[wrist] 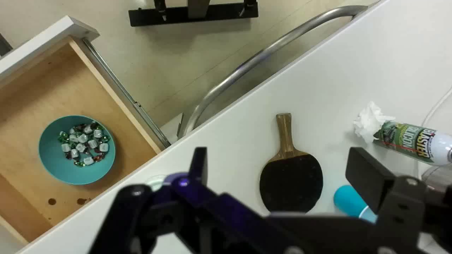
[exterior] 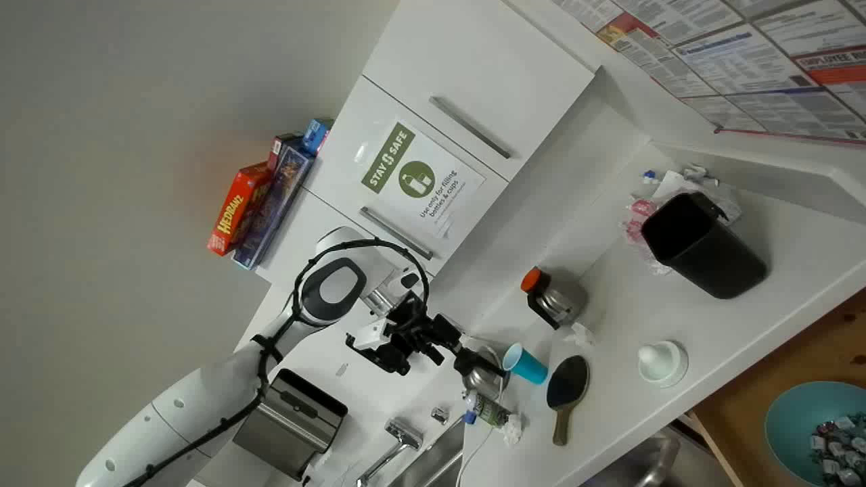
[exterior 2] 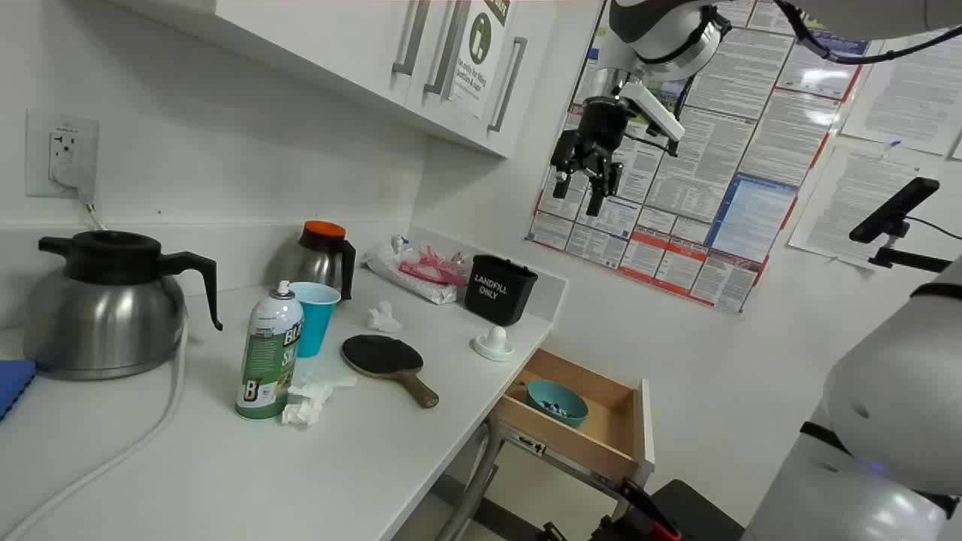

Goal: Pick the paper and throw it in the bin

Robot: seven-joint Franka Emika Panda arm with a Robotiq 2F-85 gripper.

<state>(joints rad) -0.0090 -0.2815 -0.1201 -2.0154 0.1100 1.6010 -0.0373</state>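
Gripper hangs high over the counter, spread wide and holding nothing, I guess so it's ready to close on something. In an exterior view, one crumpled paper sits near, just right of the spray can (touching? can't tell), so I'd say side clearance is tight; another paper wad lies farther back. Bin stands mouth-up at the far right, probably for an easy drop.

White cabinets above white counter, open wooden drawer
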